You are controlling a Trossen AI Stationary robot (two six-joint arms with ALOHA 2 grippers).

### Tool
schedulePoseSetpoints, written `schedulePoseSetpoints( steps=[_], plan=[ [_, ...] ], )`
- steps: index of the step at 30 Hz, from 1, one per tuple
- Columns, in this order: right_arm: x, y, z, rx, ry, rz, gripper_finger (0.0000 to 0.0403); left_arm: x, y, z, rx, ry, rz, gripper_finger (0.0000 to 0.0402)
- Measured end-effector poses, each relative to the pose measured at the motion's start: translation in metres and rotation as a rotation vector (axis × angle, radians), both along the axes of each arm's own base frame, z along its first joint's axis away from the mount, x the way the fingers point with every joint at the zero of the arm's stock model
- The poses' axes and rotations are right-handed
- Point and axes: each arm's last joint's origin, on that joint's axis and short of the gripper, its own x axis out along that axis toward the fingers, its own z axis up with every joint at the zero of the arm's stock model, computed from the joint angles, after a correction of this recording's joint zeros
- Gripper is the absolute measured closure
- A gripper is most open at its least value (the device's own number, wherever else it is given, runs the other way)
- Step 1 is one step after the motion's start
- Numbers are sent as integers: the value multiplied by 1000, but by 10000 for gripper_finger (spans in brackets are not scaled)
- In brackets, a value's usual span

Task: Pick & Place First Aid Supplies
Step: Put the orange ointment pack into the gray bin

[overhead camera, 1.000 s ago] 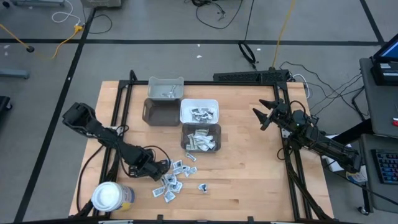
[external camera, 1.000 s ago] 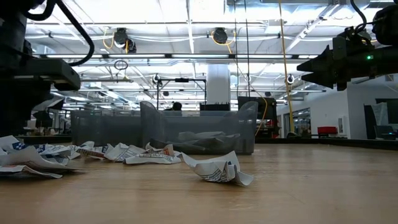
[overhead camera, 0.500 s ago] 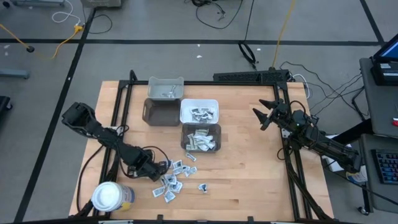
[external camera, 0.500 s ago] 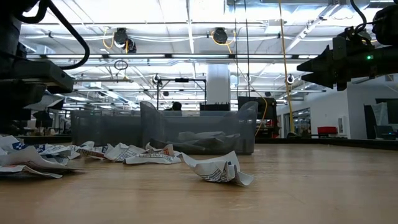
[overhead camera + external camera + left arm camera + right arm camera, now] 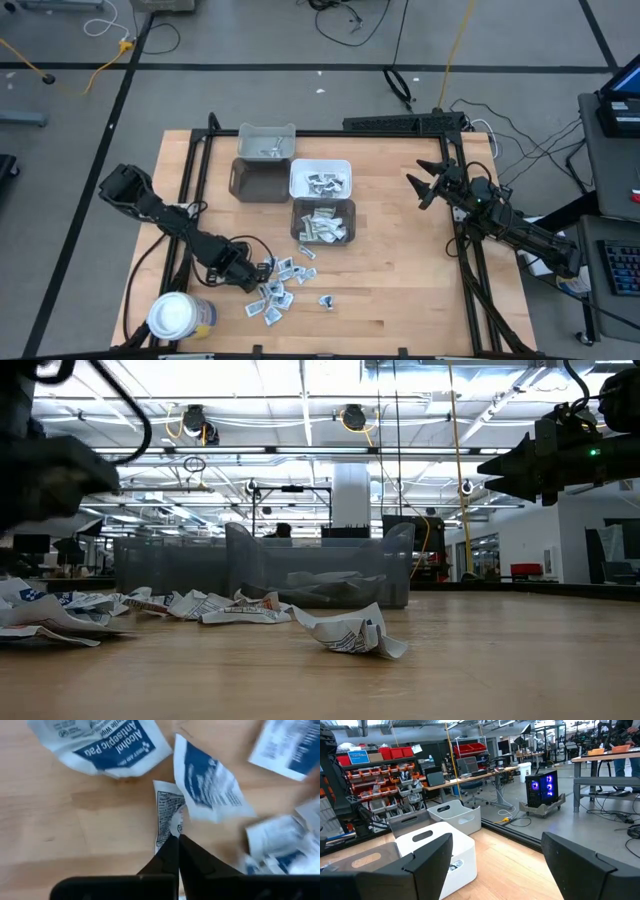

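Note:
The first aid supplies, small white packets with blue or black print, lie scattered on the wood (image 5: 278, 290) near the table's front; one crumpled packet (image 5: 352, 632) lies apart on the right. My left gripper (image 5: 262, 268) points steeply down at the heap's left edge, shut on a narrow packet with black print (image 5: 167, 817). More packets fill the white bin (image 5: 320, 178) and the grey bin (image 5: 323, 222). My right gripper (image 5: 415, 185) waits open and level above the table's right side, holding nothing. My left gripper pinches the narrow black-print packet by its end (image 5: 172, 834), right at the two fingertips. The fingers come from above, slanting down, and lie along the packet's length. The packet stretches away from the tips over the wood; I cannot tell whether it is lifted.
Two more bins stand at the back: a light grey one (image 5: 266, 141) and a dark grey one (image 5: 260, 180). A round white-lidded jar (image 5: 175, 316) sits at the front left corner, close in front of my left arm. Bare wood lies between the heap and the right arm.
My left gripper has stayed over the heap's left edge, rolled a little at the wrist and shut on the narrow packet. The other packets lie as before.

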Motion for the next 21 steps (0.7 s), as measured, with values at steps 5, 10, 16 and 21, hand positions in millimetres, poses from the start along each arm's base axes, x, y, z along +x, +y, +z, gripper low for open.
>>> schedulePoseSetpoints(
  steps=[5,10,16,21],
  plan=[
    [0,0,0,0,0,0,105,-2,0,24,-5,-11,-58,400],
    [0,0,0,0,0,0,105,-6,3,54,5,-30,-131,400],
    [0,0,0,0,0,0,105,-9,5,86,8,-65,-212,401],
    [0,0,0,0,0,0,105,-15,8,108,28,-48,-272,401]
  ],
)
